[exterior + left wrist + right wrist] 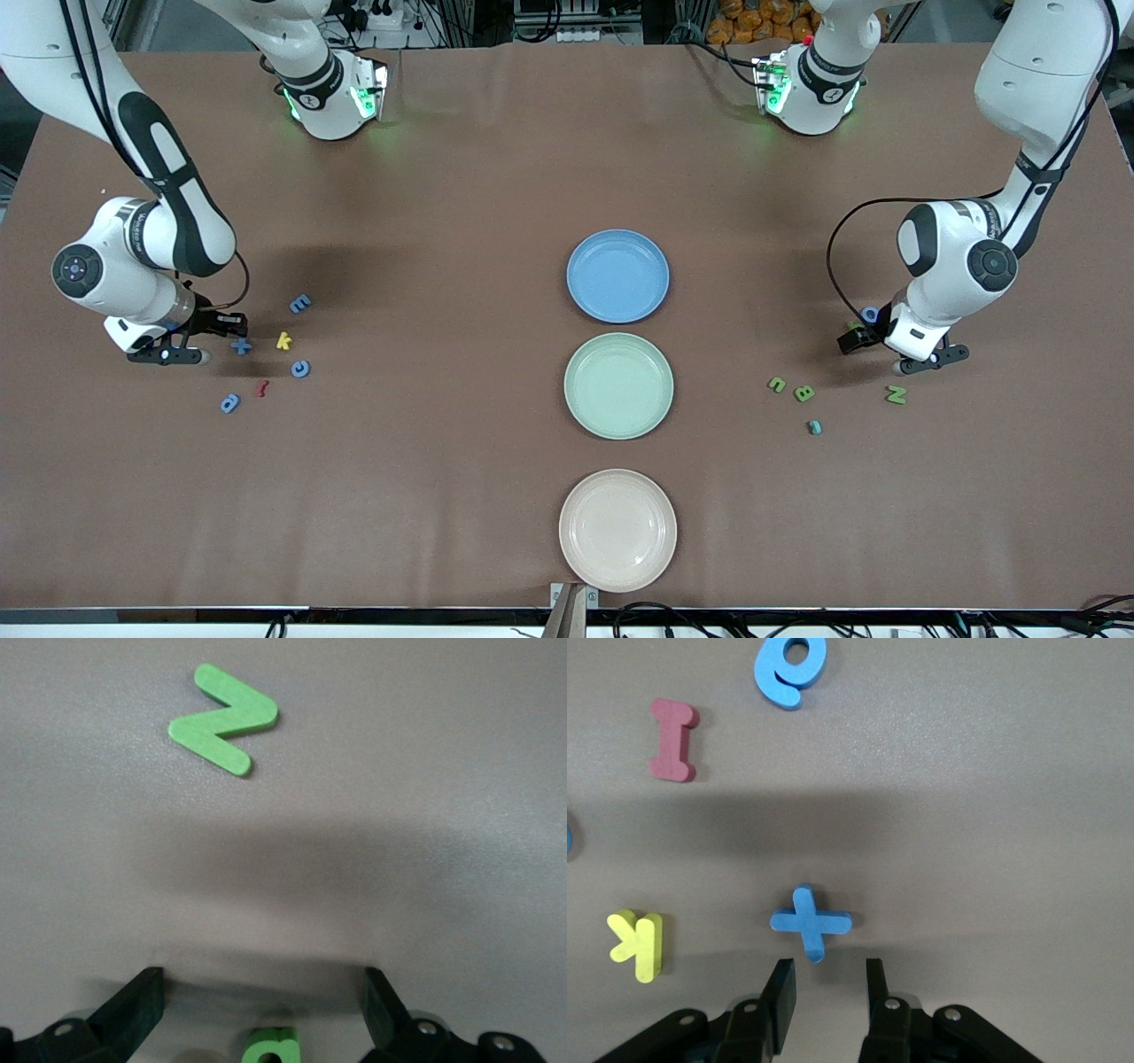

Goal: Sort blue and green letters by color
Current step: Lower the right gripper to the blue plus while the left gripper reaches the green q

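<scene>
**A:** Where do the blue letters sit?

**B:** Mostly at the right arm's end of the table, at mid-height in the front view: a blue plus [811, 922], a blue "m" [300, 303] higher in the frame, a blue "c" [300, 369] and a blue "a" [230, 403] lower down. A yellow "k" [283, 340] and a dark red letter [261, 387] lie among them.

**A:** And the green ones?

**B:** At the left arm's end: a green "N" [223, 719], a green "B" [803, 393] and a green "n" [777, 385] in a loose row. A small blue-green piece [814, 427] lies lower in the frame. One more green letter [270, 1047] and a blue letter [870, 313] lie by the left arm's hand.

**A:** The grippers?

**B:** The right gripper [829, 967] is low over the table, its fingers a narrow gap apart with nothing between them. The blue plus lies just off their tips. The left gripper [264, 979] is spread wide, down at the table. The green letter at the bottom edge of the left wrist view sits between its fingers, untouched.

**A:** Plates?

**B:** Three run down the middle of the front view: blue plate [617, 276] uppermost, green plate [618, 385] in the centre, beige plate [617, 530] lowest.
</scene>
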`<action>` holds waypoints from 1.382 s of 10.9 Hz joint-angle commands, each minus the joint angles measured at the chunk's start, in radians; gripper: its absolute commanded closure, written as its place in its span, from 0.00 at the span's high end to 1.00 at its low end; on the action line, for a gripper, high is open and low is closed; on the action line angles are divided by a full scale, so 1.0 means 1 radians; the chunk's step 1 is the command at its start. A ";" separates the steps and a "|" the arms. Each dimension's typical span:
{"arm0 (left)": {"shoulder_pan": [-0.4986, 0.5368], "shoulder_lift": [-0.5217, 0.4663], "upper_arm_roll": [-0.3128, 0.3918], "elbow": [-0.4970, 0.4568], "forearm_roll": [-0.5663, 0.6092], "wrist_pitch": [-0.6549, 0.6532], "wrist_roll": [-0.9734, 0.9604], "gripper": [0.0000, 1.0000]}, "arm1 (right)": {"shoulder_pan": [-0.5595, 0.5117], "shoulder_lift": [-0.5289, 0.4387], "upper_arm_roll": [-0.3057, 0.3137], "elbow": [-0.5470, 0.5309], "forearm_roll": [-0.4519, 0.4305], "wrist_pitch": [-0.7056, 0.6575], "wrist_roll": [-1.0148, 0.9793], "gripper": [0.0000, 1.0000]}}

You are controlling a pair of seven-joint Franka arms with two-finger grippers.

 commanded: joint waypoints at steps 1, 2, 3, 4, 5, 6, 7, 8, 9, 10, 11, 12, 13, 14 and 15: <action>-0.011 -0.005 -0.001 -0.021 0.029 0.014 -0.050 1.00 | -0.006 0.012 0.005 -0.006 0.003 0.020 0.006 0.40; -0.011 -0.011 -0.001 -0.034 0.029 0.014 -0.052 1.00 | -0.004 0.015 0.006 -0.006 0.005 0.021 0.006 0.40; -0.013 -0.017 -0.003 -0.044 0.029 0.014 -0.053 1.00 | -0.001 0.015 0.007 -0.006 0.005 0.020 0.024 0.40; -0.020 -0.022 -0.003 -0.057 0.030 0.014 -0.063 1.00 | 0.005 0.015 0.007 -0.006 0.005 0.020 0.046 0.40; -0.037 -0.023 -0.001 -0.060 0.029 0.014 -0.079 1.00 | 0.010 0.015 0.007 -0.006 0.005 0.020 0.046 0.39; -0.052 -0.023 -0.001 -0.064 0.030 0.014 -0.111 1.00 | 0.008 0.015 0.007 -0.006 0.005 0.021 0.046 0.39; -0.066 -0.025 0.000 -0.069 0.030 0.014 -0.125 1.00 | 0.008 0.015 0.007 -0.006 0.003 0.021 0.046 0.38; -0.066 -0.029 0.000 -0.083 0.032 0.014 -0.130 1.00 | 0.008 0.018 0.007 -0.005 0.003 0.021 0.046 0.35; -0.066 -0.041 0.000 -0.101 0.033 0.014 -0.132 1.00 | 0.008 0.021 0.007 -0.003 0.003 0.021 0.046 0.35; -0.065 -0.058 0.000 -0.124 0.033 0.014 -0.132 1.00 | 0.008 0.024 0.007 0.000 0.003 0.023 0.046 0.34; -0.065 -0.072 0.000 -0.147 0.033 0.014 -0.132 1.00 | 0.008 0.030 0.007 0.002 0.003 0.034 0.046 0.33; -0.063 -0.080 0.000 -0.156 0.033 0.014 -0.132 1.00 | 0.008 0.038 0.007 0.002 0.003 0.047 0.046 0.33; -0.063 -0.080 0.000 -0.158 0.033 0.014 -0.132 1.00 | 0.008 0.042 0.007 0.006 0.002 0.049 0.046 0.31; -0.063 -0.080 0.000 -0.155 0.033 0.014 -0.130 1.00 | 0.008 0.044 0.007 0.008 0.002 0.049 0.046 0.27; -0.060 -0.078 0.000 -0.152 0.033 0.014 -0.130 1.00 | 0.008 0.044 0.007 0.008 0.002 0.048 0.046 0.20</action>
